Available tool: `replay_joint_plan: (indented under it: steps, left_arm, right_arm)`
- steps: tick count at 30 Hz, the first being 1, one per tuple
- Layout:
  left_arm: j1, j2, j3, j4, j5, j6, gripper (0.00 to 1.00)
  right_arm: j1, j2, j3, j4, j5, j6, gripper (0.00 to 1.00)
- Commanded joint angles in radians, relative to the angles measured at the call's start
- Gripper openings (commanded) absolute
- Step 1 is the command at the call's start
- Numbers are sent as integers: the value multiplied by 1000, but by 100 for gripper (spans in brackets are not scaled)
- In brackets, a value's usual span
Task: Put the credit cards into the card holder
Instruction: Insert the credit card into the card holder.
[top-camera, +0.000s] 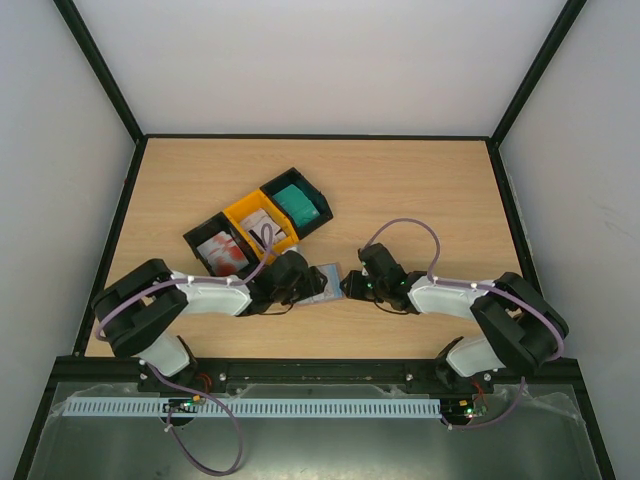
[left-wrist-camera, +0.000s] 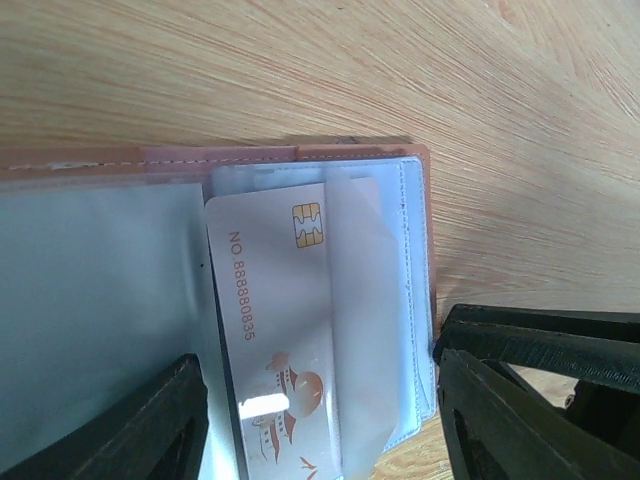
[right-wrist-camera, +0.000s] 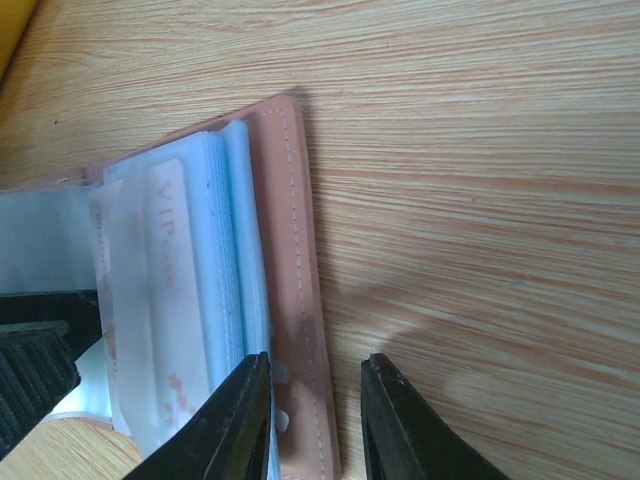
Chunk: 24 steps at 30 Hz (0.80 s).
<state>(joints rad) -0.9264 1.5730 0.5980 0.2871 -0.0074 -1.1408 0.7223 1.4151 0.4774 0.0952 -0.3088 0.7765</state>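
**A wood-grain counter (top-camera: 420, 180), one card part-way home, three stacks to go**

White walls and a black frame box the surface in. Close to the counter's near edge, about midway along it, the card holder (top-camera: 325, 283) lies open. Its cover is pinkish-brown, leather-like and stitched, with floppy, clear bluish pockets inside.

A whitish card (left-wrist-camera: 270, 300), stiff and glossy with a gold chip and a printed number, sits partly under a pocket's film. I'd judge it nearly in but not fully seated. The left gripper (left-wrist-camera: 320, 360) stands partly open on either side of it, holding nothing. The right gripper (right-wrist-camera: 315, 365) has its jaws narrow astride the cover's stitched edge; whether it truly pinches, I cannot tell.

Left of the counter's middle sit the supplies. The red-and-white stack (top-camera: 222, 252) and the teal stack (top-camera: 297, 205) are in black trays (top-camera: 192, 240), and the pale stack (top-camera: 262, 228) is in a yellow tray (top-camera: 238, 210). Most of the job looks undone.
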Motion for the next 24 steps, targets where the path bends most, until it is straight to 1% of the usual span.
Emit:
replay_joint_plan:
  steps: [1, 4, 6, 8, 11, 15, 18, 24]
  left_arm:
    - [-6, -39, 1, -98, -13, -7, 65]
    - [-5, -46, 7, -133, -49, -1, 63]
    - [-5, -34, 14, -135, -49, 2, 58]
    - [-5, -18, 21, -132, -41, 3, 49]
    - [-6, 4, 22, -130, -38, 2, 33]
    - [-9, 24, 19, -105, -17, 1, 20]
    - [-8, 39, 20, -84, 1, 0, 13]
    - [-8, 64, 31, -53, 22, 14, 7]
  right_arm:
    - [10, 39, -16, -115, 15, -12, 26]
    - [11, 41, -13, -114, 15, -11, 26]
    - [11, 43, -12, -112, 13, -13, 26]
    - [10, 44, -11, -112, 10, -13, 26]
    - [11, 44, -13, -108, 5, -13, 26]
    - [11, 52, -11, -98, -6, -15, 25]
    - [11, 63, -9, -91, -20, -19, 23]
    - [10, 75, -8, -77, -45, -27, 22]
